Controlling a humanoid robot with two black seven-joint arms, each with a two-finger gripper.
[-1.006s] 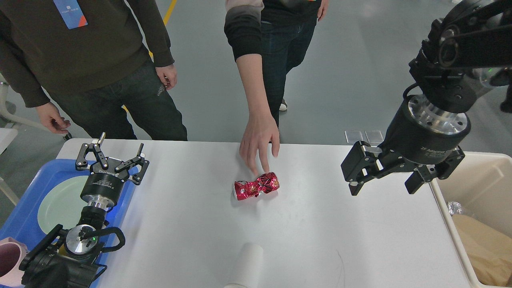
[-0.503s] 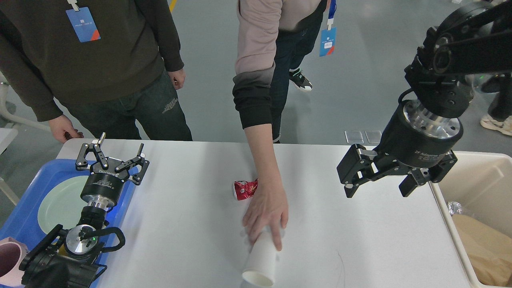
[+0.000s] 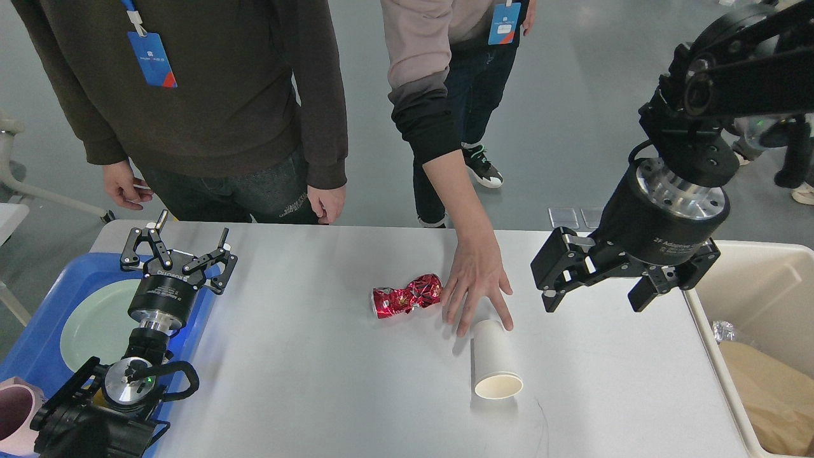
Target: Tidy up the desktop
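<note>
The white desktop [image 3: 305,381] fills the middle of the head view. A crushed red can [image 3: 407,296] lies near its centre. A white paper cup [image 3: 494,359] lies on its side just right of the can, mouth toward me. A person's hand [image 3: 474,283] rests on the desktop, touching the cup's far end. My left gripper [image 3: 181,245] is open and empty above the left edge of the desktop, over the blue tray. My right gripper [image 3: 594,299] is open and empty, raised above the right part of the desktop.
A blue tray [image 3: 38,337] with a pale green plate [image 3: 95,324] stands at the left, a pink cup [image 3: 16,410] at its near corner. A cream bin [image 3: 763,305] holding brown paper stands at the right. Two people stand behind the desktop.
The person's hand has moved the white cup from the near middle of the desktop to the right of the can and turned it. My right gripper shifted slightly left. The left arm has not moved.
</note>
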